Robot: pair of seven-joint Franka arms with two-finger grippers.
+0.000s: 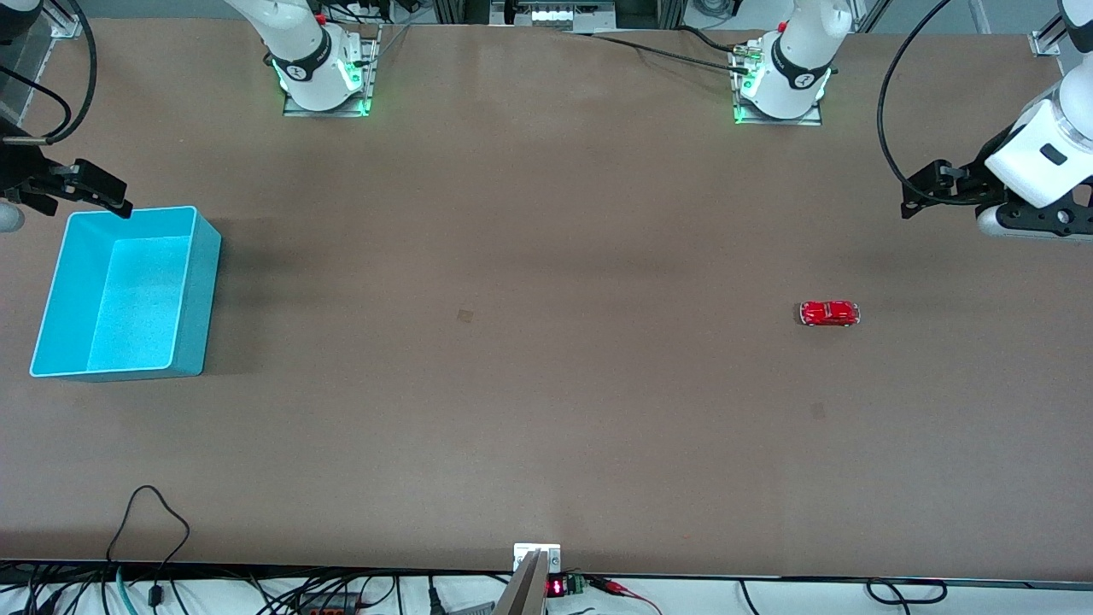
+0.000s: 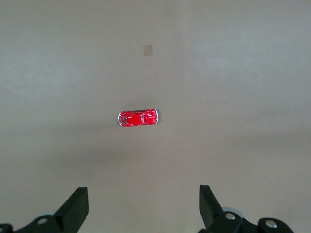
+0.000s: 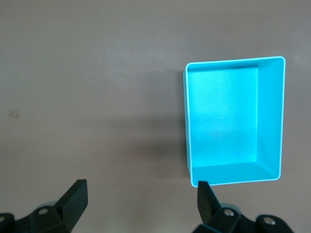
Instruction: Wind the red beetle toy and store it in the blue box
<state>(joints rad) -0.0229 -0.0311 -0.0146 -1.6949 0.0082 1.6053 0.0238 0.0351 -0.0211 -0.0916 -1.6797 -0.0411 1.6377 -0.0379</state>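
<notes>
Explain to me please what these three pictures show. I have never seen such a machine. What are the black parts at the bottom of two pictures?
You see two robot arms fixed at one edge of a brown table. The wide picture comes from a high camera facing them. The other two come from small cameras on each arm's wrist, looking down past its hand; the black parts are that hand's two fingers.

The left hand hangs in the air at its end of the table, open and holding nothing. Its camera looks down on the red beetle toy, a tiny car lying on the table.

The right hand is also open and holds nothing. It hangs by a corner of the blue box, an open bin standing at the right arm's end with nothing in it.
</notes>
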